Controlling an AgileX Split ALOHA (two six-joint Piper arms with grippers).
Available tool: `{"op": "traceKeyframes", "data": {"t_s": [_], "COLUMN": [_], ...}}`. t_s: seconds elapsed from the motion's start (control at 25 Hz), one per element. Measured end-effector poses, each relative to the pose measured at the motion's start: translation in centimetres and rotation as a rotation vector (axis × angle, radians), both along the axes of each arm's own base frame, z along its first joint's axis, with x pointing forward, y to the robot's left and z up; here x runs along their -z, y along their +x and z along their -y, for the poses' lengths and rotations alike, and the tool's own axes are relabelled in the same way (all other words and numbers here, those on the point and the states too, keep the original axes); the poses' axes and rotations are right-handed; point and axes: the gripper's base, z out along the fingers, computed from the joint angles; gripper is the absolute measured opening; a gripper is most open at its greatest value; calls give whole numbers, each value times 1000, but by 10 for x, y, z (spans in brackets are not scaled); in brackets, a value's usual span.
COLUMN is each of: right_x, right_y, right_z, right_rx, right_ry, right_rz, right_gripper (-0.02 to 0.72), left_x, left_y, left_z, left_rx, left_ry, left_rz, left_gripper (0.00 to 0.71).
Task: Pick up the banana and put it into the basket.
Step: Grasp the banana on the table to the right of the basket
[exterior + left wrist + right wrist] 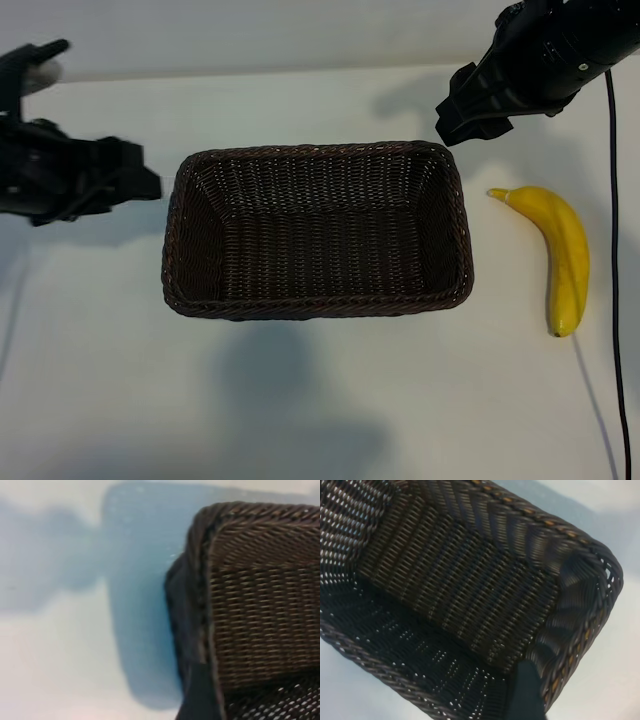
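Banana (562, 257) count is one, basket (317, 304) count is one. The banana lies at the right of the frame, outside the basket, below the right gripper (470, 110), apart from it. The left gripper (130, 178) is at the left edge. Both are released, grasping nothing.

Overhead exterior; wrist views near basket (316, 232)
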Motion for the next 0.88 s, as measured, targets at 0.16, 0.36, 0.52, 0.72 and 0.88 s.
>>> {"op": "traceKeyframes", "data": {"t_s": [0.16, 0.36, 0.52, 0.72, 0.88], "right_x": [0, 0, 0, 3, 5], "right_y": [0, 0, 1, 4, 6], "right_z": [0, 0, 1, 11, 24], "right_rx": [0, 1, 12, 87, 166], "right_ry": [0, -1, -9, -110, -234], "right_rz": [1, 4, 3, 16, 28], "right_gripper": [560, 560, 560, 560, 560], "left_x": [-17, -49, -65, -60, -49], "left_y": [-16, -43, -60, -64, -67], "left_z": [-1, 0, -1, -2, -2], "left_rx": [5, 29, 49, 72, 74], "left_ry": [-1, -11, 7, 27, 28], "left_rz": [10, 102, 162, 139, 104], "left_gripper": [611, 610, 610, 610, 610]}}
